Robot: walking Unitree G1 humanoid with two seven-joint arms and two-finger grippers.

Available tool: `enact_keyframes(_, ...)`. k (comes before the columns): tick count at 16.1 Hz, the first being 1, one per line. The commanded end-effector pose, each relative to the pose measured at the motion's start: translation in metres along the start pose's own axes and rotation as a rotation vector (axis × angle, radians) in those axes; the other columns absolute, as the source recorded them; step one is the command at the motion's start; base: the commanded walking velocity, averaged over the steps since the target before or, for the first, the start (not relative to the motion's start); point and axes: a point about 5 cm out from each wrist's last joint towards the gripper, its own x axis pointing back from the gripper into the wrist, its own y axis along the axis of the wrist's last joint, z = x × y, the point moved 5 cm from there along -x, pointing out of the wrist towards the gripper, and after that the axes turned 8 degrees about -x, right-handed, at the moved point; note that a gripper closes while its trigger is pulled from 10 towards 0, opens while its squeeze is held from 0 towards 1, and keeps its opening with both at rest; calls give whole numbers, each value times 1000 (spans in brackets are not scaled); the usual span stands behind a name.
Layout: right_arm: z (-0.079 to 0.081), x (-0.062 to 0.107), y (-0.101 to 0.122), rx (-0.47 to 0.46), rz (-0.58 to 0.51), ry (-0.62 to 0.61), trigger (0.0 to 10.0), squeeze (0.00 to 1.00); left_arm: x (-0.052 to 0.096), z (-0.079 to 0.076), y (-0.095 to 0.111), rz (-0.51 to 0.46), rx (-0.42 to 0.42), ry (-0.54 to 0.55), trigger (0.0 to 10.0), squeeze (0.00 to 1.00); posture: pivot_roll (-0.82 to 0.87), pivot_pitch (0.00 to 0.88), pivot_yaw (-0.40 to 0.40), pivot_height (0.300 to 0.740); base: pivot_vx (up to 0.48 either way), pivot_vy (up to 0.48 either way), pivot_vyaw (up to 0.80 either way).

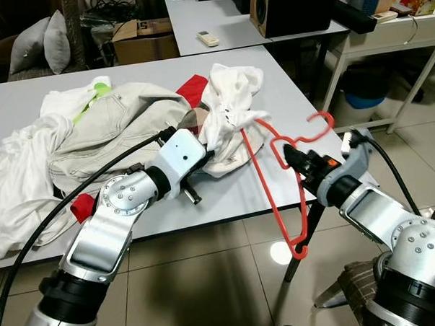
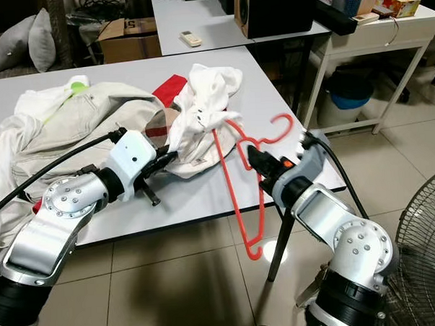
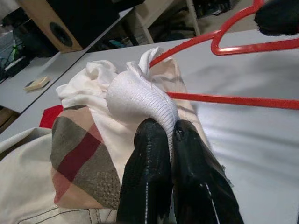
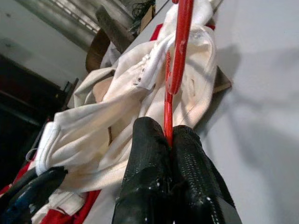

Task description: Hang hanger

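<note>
In the eye views, the red hanger (image 1: 279, 176) is hanging over the edge of the surface (image 1: 233, 195), one arm inside the white shirt (image 1: 229, 108).

In the left wrist view, the left gripper (image 3: 172, 135) is pinching the shirt's ribbed cuff between its fingers.

In the right wrist view, the right gripper (image 4: 169, 135) is pinching the hanger's red wire.

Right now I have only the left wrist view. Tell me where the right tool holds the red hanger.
Observer: The right tool is shut on the red hanger at its neck, just below the hook.
Operator: My left tool is shut on the white garment. Give me the hook's state.
Observer: The hook is free, curving upward and caught on nothing.
Operator: Report the hanger's low end.
Observer: Its lower corner hangs past the front edge of the table, over the floor tiles.
</note>
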Motion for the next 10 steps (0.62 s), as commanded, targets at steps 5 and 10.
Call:
enact_keyframes(5, 12, 10, 14, 14, -91, 77, 10000, 0, -3, 36, 0, -7, 21, 199, 0, 0, -30, 0, 26, 740, 0, 0, 0)
enact_keyframes(10, -1, 14, 13, -55, -113, 30, 10000, 0, -7, 39, 6, -51, 27, 212, 0, 0, -50, 0, 41, 740, 0, 0, 0)
